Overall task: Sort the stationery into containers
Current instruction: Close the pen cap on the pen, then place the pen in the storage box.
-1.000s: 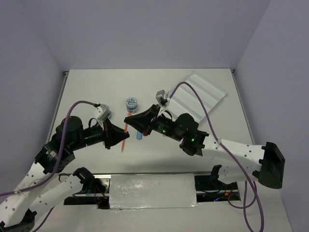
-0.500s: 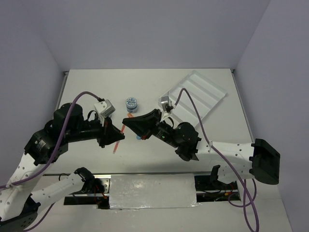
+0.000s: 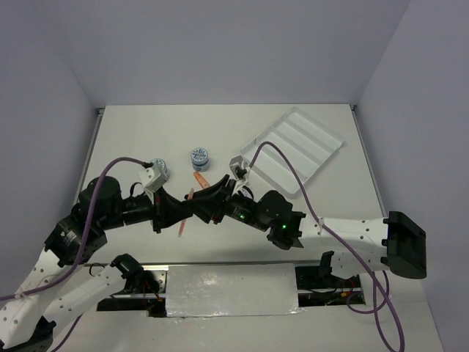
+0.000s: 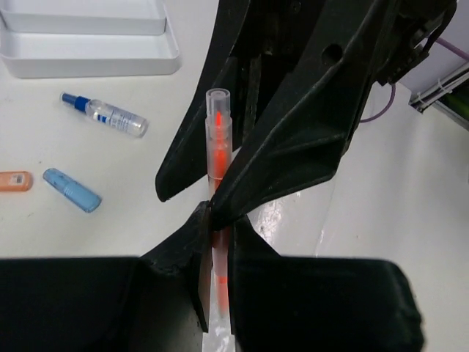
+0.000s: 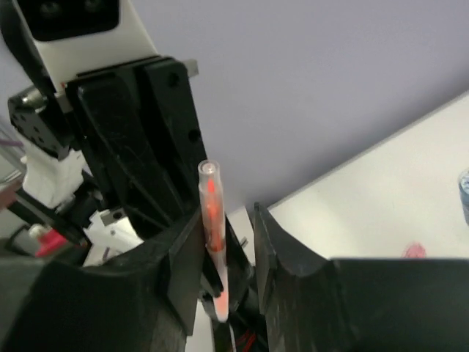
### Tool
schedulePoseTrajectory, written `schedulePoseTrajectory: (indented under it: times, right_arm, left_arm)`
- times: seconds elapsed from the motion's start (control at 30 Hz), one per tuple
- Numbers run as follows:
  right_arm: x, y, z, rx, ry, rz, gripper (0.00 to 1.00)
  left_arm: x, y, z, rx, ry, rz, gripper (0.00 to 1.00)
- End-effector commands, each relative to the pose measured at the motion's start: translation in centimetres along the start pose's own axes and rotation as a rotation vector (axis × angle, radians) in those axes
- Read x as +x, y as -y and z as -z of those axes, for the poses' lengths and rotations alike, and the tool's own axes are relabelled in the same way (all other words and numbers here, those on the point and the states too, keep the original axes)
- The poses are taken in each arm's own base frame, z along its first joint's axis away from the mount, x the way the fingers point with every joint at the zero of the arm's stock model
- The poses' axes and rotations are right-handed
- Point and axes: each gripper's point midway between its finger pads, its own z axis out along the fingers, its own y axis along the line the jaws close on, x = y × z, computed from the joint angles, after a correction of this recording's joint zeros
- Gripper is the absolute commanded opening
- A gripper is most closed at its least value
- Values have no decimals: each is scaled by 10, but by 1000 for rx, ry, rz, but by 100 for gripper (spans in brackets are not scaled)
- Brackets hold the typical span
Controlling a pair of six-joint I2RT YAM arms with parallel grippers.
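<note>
Two grippers that were apart half a second ago now meet tip to tip over the near middle of the table (image 3: 132,139). The left gripper (image 3: 183,210) has stayed about where it was. The right gripper (image 3: 199,209) has swung down and to the left onto it. That move has uncovered an orange capsule (image 3: 199,180) lying just in front of the round blue-patterned tub (image 3: 198,157). The white tray (image 3: 315,139), at the far right, has not moved.

The orange pen (image 4: 218,143) is a thin clear barrel with an orange core and a pale cap end. It is held off the table, clamped low on its barrel between the left gripper's closed fingers (image 4: 199,246). Its free upper part stands between the right gripper's two fingers, whose jaws are parted. In the right wrist view the pen lies against or just beside one finger (image 5: 183,257), and a plain gap separates it from the other.

From above, the pen shows only as short orange bits at either side of the overlapping black fingers, so the grip cannot be read there. The left wrist view shows the pinch itself. It also shows, on the table beyond, a blue capsule (image 4: 71,189) and a blue-capped clear bottle (image 4: 106,115); neither shows from above. The orange capsule sits just left of the blue one, and the tray's corner lies past them. The right wrist view alone shows the open gap beside the pen.
</note>
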Motion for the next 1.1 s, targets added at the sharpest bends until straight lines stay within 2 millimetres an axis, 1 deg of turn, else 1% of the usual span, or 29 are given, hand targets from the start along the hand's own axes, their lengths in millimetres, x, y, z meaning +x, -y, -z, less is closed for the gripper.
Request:
schedulePoseTrajectory:
  times: [0.0, 0.07, 0.1, 0.17, 0.2, 0.27, 0.3, 0.37, 0.4, 0.43, 0.47, 0.5, 0.53, 0.57, 0.6, 0.63, 0.67, 0.7, 0.73, 0.77, 0.8, 0.83, 0.87, 0.9, 0.93, 0.97, 1.0, 1.03, 1.07]
  right_arm:
    - [79, 42, 31, 165, -334, 61, 39]
    - [65, 39, 25, 172, -297, 73, 39]
    - [56, 33, 19, 159, -274, 73, 39]
    - [52, 32, 13, 156, -262, 76, 39]
    - [45, 27, 8, 142, -241, 75, 34]
    - [43, 24, 4, 131, -230, 74, 19]
    - [41, 22, 1, 121, -221, 70, 9]
    - [40, 21, -2, 114, -215, 66, 1]
    - [39, 22, -3, 120, -213, 69, 0]
    - [40, 24, -2, 127, -218, 80, 0]
    - [33, 31, -3, 149, -207, 91, 0]
    - [34, 41, -1, 181, -226, 101, 0]
    - [32, 51, 1, 209, -236, 113, 0]
    - [20, 72, 2, 249, -235, 119, 0]
    - [21, 91, 9, 290, -268, 122, 0]
    - [17, 102, 14, 297, -282, 130, 0]
    - [8, 132, 27, 368, -293, 139, 0]
    - [1, 148, 36, 407, -292, 170, 0]
    - [-10, 162, 45, 450, -281, 195, 0]
    - [-19, 177, 54, 506, -275, 220, 0]
    - [-31, 206, 71, 607, -278, 270, 0]
    - [-38, 221, 81, 665, -281, 303, 0]
    - [-49, 241, 94, 734, -298, 335, 0]
    - [-53, 254, 103, 775, -345, 405, 0]
    - [-63, 276, 109, 875, -371, 453, 0]
    - [-58, 293, 126, 959, -461, 474, 0]
    - [-66, 312, 143, 1032, -530, 530, 0]
    - [-68, 333, 148, 1106, -592, 553, 0]
    - [-60, 355, 175, 1204, -717, 568, 0]
  left_arm:
    - [-69, 43, 13, 198, 379, -115, 0]
    - [-63, 45, 17, 208, 398, -98, 0]
    - [-58, 44, 16, 207, 391, -76, 0]
    - [-55, 44, 17, 212, 388, -67, 0]
    - [-54, 46, 17, 222, 382, -63, 0]
    - [-53, 47, 17, 226, 379, -56, 0]
    - [-53, 47, 18, 221, 381, -57, 0]
    - [-56, 42, 19, 185, 394, -47, 0]
    - [-57, 40, 20, 169, 398, -41, 4]
    - [-57, 35, 20, 144, 399, -31, 15]
    - [-56, 24, 19, 80, 400, -3, 50]
    - [-54, 16, 18, 37, 395, 15, 69]
    - [-51, 5, 16, -18, 384, 37, 99]
    - [-38, -19, 13, -143, 345, 82, 99]
    - [-29, -31, 12, -204, 316, 107, 99]
    - [-17, -46, 8, -274, 268, 139, 99]
    - [1, -66, 12, -393, 207, 184, 99]
    - [11, -73, 12, -437, 163, 206, 99]
    - [23, -86, 12, -507, 120, 228, 99]
    - [30, -100, 20, -605, 109, 254, 99]
    - [41, -106, 24, -655, 79, 282, 99]
    - [41, -107, 25, -668, 88, 290, 99]
    - [41, -104, 23, -640, 84, 280, 99]
    - [36, -102, 21, -624, 102, 271, 99]
    - [34, -101, 22, -617, 119, 265, 99]
    - [40, -104, 19, -622, 115, 275, 99]
    - [41, -107, 19, -637, 126, 281, 99]
    - [41, -107, 18, -637, 125, 283, 99]
    - [43, -108, 17, -639, 109, 286, 99]
